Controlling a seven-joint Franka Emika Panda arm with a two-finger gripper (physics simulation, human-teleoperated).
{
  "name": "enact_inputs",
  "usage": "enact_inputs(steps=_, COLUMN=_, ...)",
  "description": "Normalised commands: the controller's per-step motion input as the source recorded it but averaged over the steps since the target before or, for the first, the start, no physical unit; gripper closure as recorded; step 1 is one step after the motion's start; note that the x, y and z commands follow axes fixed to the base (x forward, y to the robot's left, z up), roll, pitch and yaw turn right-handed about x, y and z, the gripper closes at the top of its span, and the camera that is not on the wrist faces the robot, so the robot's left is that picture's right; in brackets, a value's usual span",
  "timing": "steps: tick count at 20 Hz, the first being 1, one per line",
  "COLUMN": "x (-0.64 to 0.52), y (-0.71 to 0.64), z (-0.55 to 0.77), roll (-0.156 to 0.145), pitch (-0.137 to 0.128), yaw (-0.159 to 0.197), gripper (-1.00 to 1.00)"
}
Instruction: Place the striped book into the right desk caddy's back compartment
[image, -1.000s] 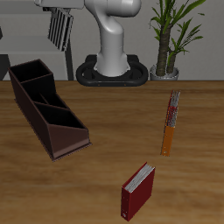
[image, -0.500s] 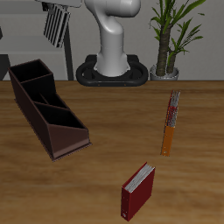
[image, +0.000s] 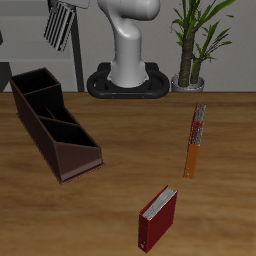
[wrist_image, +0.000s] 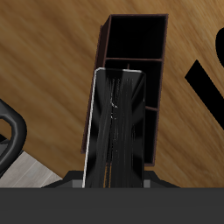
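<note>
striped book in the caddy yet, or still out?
Out. The striped book hangs tilted in the hand, high above the caddy. All four caddy sections look empty, back compartment included.

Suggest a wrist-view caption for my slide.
Striped book gripped in the tool, held above the right desk caddy.

A simulated office or study corner: a wood-grain bench (image: 110, 150) carries a dark brown right desk caddy (image: 55, 125), a red book (image: 158, 218) standing near the front and a long orange-and-red thin book (image: 195, 140). A potted plant (image: 195, 40) stands far back beside the robot's white pedestal (image: 128, 55).
</note>
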Motion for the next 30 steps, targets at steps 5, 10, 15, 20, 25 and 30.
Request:
enact_inputs(steps=5, x=-0.09, y=-0.29, z=0.18, roll=-0.088, pitch=-0.071, yaw=-0.028, gripper=1.0)
enact_inputs(steps=10, x=0.04, y=-0.4, z=0.22, roll=-0.047, pitch=-0.006, yaw=-0.088, gripper=1.0)
enact_inputs(steps=15, x=0.1, y=-0.43, z=0.23, roll=-0.028, pitch=0.024, yaw=-0.107, gripper=1.0)
enact_inputs(steps=20, x=0.2, y=-0.38, z=0.15, roll=0.004, pitch=0.048, yaw=-0.101, gripper=1.0)
enact_inputs(steps=25, x=0.34, y=-0.34, z=0.19, roll=0.015, pitch=0.03, yaw=-0.074, gripper=1.0)
enact_inputs(steps=30, x=0.3, y=-0.05, z=0.31, roll=-0.008, pitch=-0.053, yaw=-0.014, gripper=1.0)
